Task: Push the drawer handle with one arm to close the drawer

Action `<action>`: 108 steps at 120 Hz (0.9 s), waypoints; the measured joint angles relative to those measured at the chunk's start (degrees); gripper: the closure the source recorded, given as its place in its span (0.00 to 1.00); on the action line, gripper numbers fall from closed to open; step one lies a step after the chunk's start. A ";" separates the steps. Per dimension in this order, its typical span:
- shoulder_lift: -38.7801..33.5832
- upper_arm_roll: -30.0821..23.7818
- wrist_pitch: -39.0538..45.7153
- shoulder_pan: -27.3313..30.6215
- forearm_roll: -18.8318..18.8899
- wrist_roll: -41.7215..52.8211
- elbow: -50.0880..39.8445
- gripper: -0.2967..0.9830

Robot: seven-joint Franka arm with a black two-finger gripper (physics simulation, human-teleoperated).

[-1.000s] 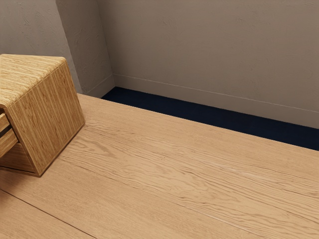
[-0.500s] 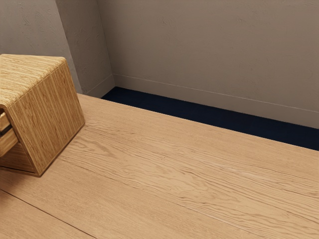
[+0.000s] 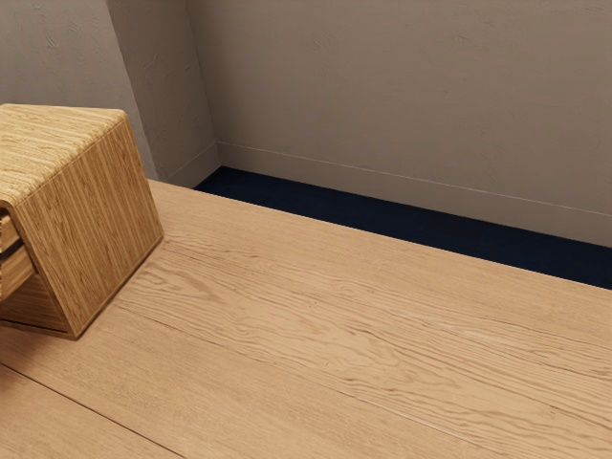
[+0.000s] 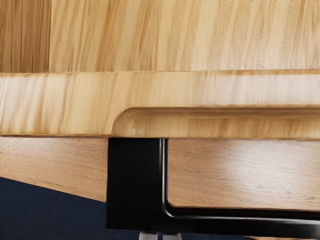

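Observation:
The wooden cabinet (image 3: 91,225) stands at the exterior view's left edge, with part of its drawer (image 3: 15,273) sticking out of it there. In the wrist view, the drawer's light wood front edge (image 4: 65,102) runs across, and a black handle (image 4: 134,185) juts from it. At that view's lower edge are the two grey fingertips of my gripper (image 4: 160,236), shut side by side at the handle's outer bar; whether they touch it I cannot tell. Nothing shows between them except a thin gap.
The wooden table (image 3: 335,335) spreads beside the cabinet. Behind its far edge are a dark blue floor (image 3: 402,220) and a grey wall (image 3: 402,96). The same floor (image 4: 40,210) lies past the table's edge in the wrist view.
The drawer has slid a bit further into the cabinet, but its front end is still past the exterior view's left edge. The cabinet has stayed put.

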 joint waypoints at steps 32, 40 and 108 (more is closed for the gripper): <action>3.86 -0.04 1.82 -1.33 -1.20 -0.04 1.40 0.85; 4.59 -0.09 2.09 -1.67 -1.65 -0.02 1.64 0.85; 13.62 -0.19 5.45 -4.29 -7.26 1.30 5.49 0.85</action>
